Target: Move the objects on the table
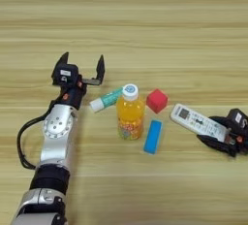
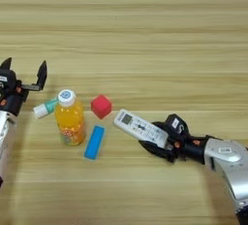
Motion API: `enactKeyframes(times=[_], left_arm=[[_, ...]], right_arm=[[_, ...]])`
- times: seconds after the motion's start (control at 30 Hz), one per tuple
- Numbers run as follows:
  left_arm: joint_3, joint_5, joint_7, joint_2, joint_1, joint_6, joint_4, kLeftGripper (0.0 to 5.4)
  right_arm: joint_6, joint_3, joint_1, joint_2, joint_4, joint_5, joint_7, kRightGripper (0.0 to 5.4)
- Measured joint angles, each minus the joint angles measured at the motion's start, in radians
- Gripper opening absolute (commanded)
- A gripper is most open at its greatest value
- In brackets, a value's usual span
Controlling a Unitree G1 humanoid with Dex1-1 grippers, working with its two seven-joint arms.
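Observation:
An orange juice bottle with a white cap stands upright near the middle of the table. Behind it to the left lies the green-and-white tube. To its right sits a small red cube, and a flat blue block lies in front of that. My left gripper is open, just left of and behind the tube's white cap, with nothing between its fingers. The white remote control lies slanted at the right. My right gripper is closing on its near right end.
Bottle, tube, cube and block sit close together in one cluster. The left arm reaches up from the bottom left corner, and the right arm comes in from the bottom right.

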Motion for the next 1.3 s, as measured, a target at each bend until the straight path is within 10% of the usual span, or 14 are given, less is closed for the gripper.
enactKeyframes(times=[1.3], left_arm=[[0.004,-0.001,-0.002,-0.002,-0.002,-0.002,0.008,5.4]], right_arm=[[0.135,-0.047,-0.129,-0.102,-0.326,0.139,0.132,2.91]])
